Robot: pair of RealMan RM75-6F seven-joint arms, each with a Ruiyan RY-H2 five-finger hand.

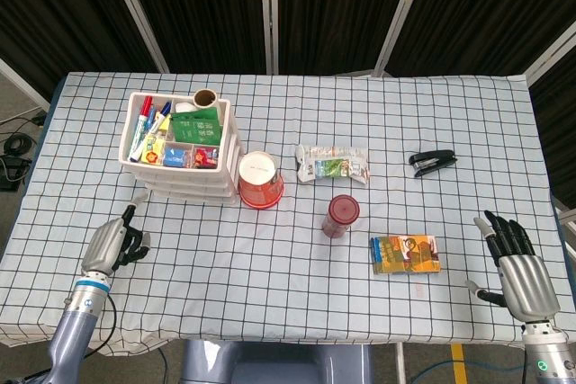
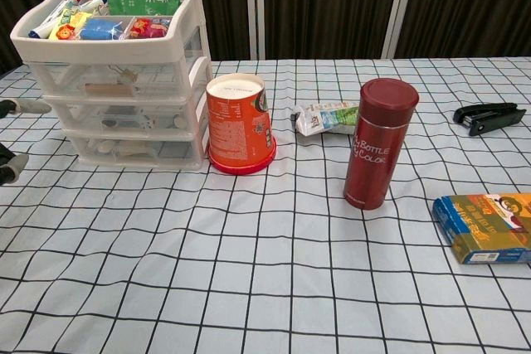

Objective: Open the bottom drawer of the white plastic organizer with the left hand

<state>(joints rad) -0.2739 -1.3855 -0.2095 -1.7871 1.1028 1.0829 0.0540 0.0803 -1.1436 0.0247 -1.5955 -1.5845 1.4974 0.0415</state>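
Organizer: the white plastic organizer stands at the far left of the checked table; its top tray holds markers and a green packet.
Bottom drawer: the bottom drawer sits flush with the two drawers above it, closed.
My left hand: my left hand is over the table near the left edge, just in front of the organizer and apart from it. One finger points toward the organizer and the others are curled in; it holds nothing. In the chest view only fingertips show at the left border.
My right hand: my right hand is held above the near right edge, fingers spread, empty.
Orange cup: the orange cup stands upside down just right of the organizer.
Red bottle: the red bottle stands upright near the middle.
Snack packet: the snack packet lies beyond the bottle.
Box: the colourful box lies flat to the right of the bottle.
Stapler: the black stapler lies at the far right.
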